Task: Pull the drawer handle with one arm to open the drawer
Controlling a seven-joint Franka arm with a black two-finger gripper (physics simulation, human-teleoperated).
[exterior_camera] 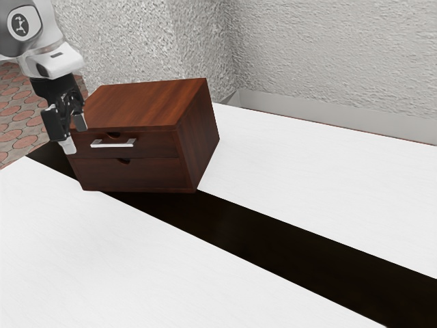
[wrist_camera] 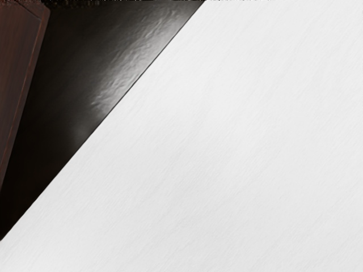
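Observation:
A dark wooden cabinet (exterior_camera: pixel 147 133) with two drawers stands on the table. Its top drawer (exterior_camera: pixel 147 143) carries a silver bar handle (exterior_camera: pixel 113 143), and the drawer front sits flush with the cabinet face. My black gripper (exterior_camera: pixel 73 135) hangs just off the cabinet's front corner at the exterior view's left, a short way from the handle's end. It is open and holds nothing. In the wrist view an edge of the cabinet (wrist_camera: pixel 17 85) stands beside the hand.
The white table (exterior_camera: pixel 321 178) is crossed by a wide black strip (exterior_camera: pixel 287 253), on which the cabinet partly stands. A rough grey wall (exterior_camera: pixel 307 48) rises behind. A tiled floor (exterior_camera: pixel 17 109) lies beyond the table at the exterior view's left.

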